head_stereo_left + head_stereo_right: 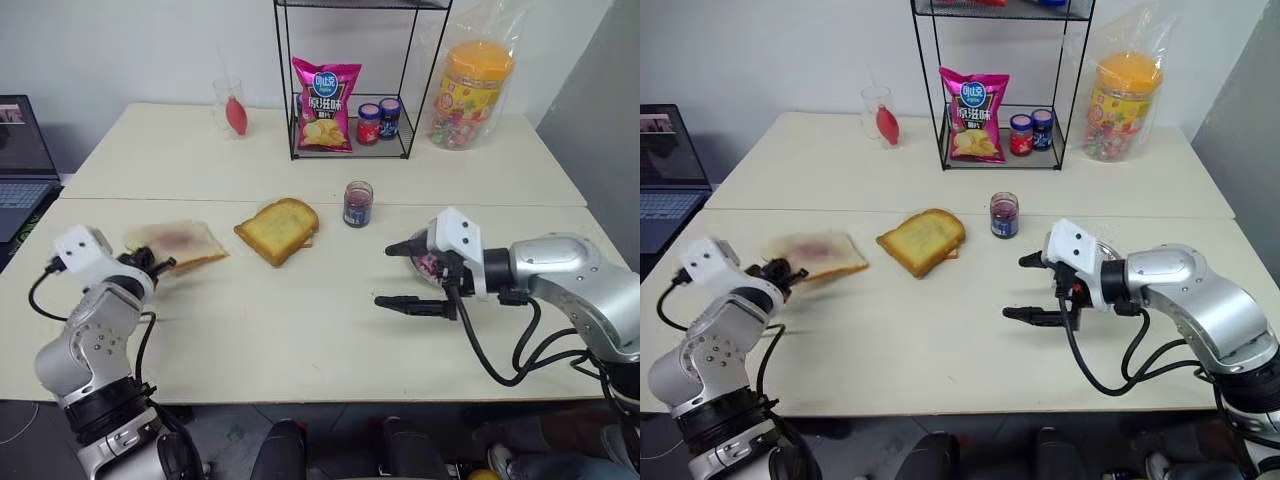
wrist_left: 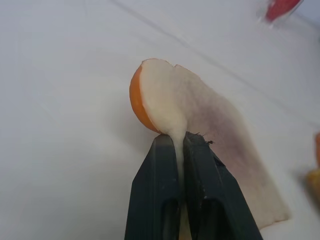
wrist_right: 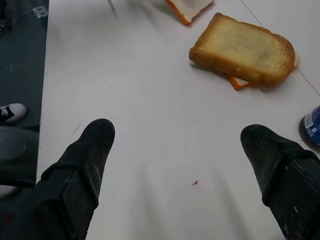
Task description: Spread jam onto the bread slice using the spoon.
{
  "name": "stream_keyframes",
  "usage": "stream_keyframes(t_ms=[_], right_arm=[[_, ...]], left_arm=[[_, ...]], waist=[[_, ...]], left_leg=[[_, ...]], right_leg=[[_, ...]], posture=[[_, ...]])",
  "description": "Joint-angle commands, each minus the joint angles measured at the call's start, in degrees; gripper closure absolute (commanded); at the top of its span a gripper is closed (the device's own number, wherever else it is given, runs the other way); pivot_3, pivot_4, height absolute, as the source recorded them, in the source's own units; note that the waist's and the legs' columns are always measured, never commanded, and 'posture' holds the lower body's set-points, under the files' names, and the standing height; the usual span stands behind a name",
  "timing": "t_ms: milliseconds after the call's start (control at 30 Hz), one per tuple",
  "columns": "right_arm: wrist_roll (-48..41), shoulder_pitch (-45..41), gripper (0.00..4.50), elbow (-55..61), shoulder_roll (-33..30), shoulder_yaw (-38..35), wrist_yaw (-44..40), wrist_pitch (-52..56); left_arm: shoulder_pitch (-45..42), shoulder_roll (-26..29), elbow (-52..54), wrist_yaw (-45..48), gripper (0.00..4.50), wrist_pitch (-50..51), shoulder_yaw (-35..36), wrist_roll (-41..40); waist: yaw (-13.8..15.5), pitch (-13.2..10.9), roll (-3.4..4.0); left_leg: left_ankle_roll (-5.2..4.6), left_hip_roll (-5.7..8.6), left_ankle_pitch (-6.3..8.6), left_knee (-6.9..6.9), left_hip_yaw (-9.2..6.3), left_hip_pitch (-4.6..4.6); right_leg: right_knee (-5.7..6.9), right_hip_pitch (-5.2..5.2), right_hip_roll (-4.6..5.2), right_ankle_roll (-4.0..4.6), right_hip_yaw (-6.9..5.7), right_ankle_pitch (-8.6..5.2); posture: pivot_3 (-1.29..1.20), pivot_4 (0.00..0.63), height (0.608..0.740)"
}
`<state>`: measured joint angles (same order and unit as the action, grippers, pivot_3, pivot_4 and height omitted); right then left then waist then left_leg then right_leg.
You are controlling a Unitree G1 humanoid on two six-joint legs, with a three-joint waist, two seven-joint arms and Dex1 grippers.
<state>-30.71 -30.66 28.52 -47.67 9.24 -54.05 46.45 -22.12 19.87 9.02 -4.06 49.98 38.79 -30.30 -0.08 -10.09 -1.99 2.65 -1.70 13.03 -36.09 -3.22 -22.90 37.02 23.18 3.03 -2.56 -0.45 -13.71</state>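
The left gripper [image 2: 181, 142] was clamped tight on the near edge of the bread slice [image 1: 178, 243], lifted slightly off the worktop [image 1: 300, 320] at about nine o'clock. The right gripper [image 1: 400, 275] hung at three o'clock, jaws spread wide and empty, with the golden toast [image 1: 277, 229] at centre.

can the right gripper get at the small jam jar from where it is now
Probably yes. The right gripper hangs open and holds nothing, and the jar stands uncovered just beyond it with bare table between. The toast sits off to the side, out of the path.
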Motion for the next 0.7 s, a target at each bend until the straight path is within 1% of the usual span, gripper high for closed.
stream_keyframes(t_ms=[33, 100, 200, 300, 333, 367, 433, 500, 600, 700], right_arm=[[-4.89, 0.84, 0.0, 2.88, -0.9, -6.02, -3.18, -1.46], [-7.03, 1.28, 0.0, 3.52, -1.02, -8.0, -3.34, -0.47], [-8.62, 1.85, 0.0, 3.98, -1.67, -9.38, -3.3, 0.22], [-10.82, 2.85, 0.0, 4.69, -2.89, -11.64, -3.0, 2.01], [-11.01, 3.34, 0.0, 4.88, -3.48, -12.23, -3.03, 2.03], [-11.08, 3.74, 0.0, 5.0, -3.99, -12.76, -2.91, 2.19], [-11.34, 4.71, 0.0, 5.24, -5.09, -13.96, -2.87, 2.35], [-11.8, 5.31, 0.0, 5.58, -5.75, -14.54, -2.61, 2.71], [-12.75, 6.11, 0.0, 6.37, -6.39, -14.9, -2.33, 3.32], [-13.07, 7.28, 0.0, 7.53, -6.63, -14.27, -1.99, 3.7]], left_arm=[[-3.31, 2.87, 9.52, 3.45, 4.47, -2.39, -4.88, -1.68], [-5.92, 4.04, 13.14, 6.54, 4.47, -1.57, -7.86, -4.25], [-8.19, 3.41, 15.82, 8.47, 4.47, 2.01, -9.1, -10.23], [-10.65, 0.88, 18.42, 9.28, 4.47, 7.38, -8.79, -23.83], [-10.39, 0.3, 18.39, 8.63, 4.47, 9.12, -8.08, -28.49], [-9.25, 0.27, 18.35, 8.04, 4.47, 10.37, -7.87, -30.34], [-4.8, -0.76, 17.99, 5.7, 4.47, 13.26, -7.72, -36.49], [-0.16, -1.24, 18.36, 4.05, 4.47, 15.08, -9.0, -41.04], [7.67, -1.03, 20.71, 4.74, 4.47, 15.07, -13.1, -40.69], [16.63, -1.08, 21.14, 8.64, 4.47, 12.19, -18.13, -35.21]], waist=[[0.1, -0.02, -0.02], [0.17, -0.05, -0.07], [0.07, -0.05, -0.08], [-0.03, -0.06, -0.07], [-0.06, -0.06, -0.06], [-0.14, -0.07, -0.05], [-0.34, -0.07, -0.04], [-0.56, -0.06, 0.0], [-0.51, -0.08, -0.02], [-0.06, -0.08, -0.01]], left_leg=[[0.0, 0.0, 0.0, 0.0, -0.01, -0.02], [0.01, 0.0, 0.0, 0.0, -0.01, -0.04], [0.01, 0.01, 0.0, -0.02, 0.01, -0.03], [0.0, 0.01, 0.0, -0.02, 0.06, 0.01], [0.0, 0.01, 0.0, -0.02, 0.05, 0.01], [0.0, 0.0, 0.0, -0.02, 0.05, 0.01], [0.0, 0.0, 0.0, -0.01, 0.04, 0.03], [-0.01, 0.0, 0.0, 0.01, 0.06, 0.08], [-0.01, -0.01, 0.0, 0.01, 0.05, 0.07], [-0.01, 0.0, 0.0, -0.02, 0.05, 0.07]], right_leg=[[-0.01, 0.01, 0.0, 0.02, -0.01, 0.01], [-0.01, 0.01, 0.0, 0.01, -0.02, 0.01], [-0.02, -0.01, 0.0, -0.05, 0.0, 0.01], [0.0, -0.02, 0.01, -0.08, 0.05, 0.02], [0.01, -0.01, 0.01, -0.08, 0.04, 0.02], [0.02, -0.01, 0.0, -0.08, 0.04, 0.02], [0.05, 0.01, 0.0, -0.07, 0.05, 0.01], [0.07, 0.0, -0.01, -0.05, 0.08, -0.01], [0.08, 0.01, -0.02, -0.03, 0.08, -0.02], [0.05, -0.02, -0.01, -0.02, 0.08, -0.02]], posture=[[0.0, 0.15, 0.74], [0.0, 0.15, 0.74], [0.0, 0.15, 0.74], [0.0, 0.15, 0.74], [0.0, 0.15, 0.74], [0.0, 0.15, 0.74], [0.0, 0.15, 0.74], [0.0, 0.15, 0.74], [0.0, 0.15, 0.74], [0.0, 0.15, 0.74]])
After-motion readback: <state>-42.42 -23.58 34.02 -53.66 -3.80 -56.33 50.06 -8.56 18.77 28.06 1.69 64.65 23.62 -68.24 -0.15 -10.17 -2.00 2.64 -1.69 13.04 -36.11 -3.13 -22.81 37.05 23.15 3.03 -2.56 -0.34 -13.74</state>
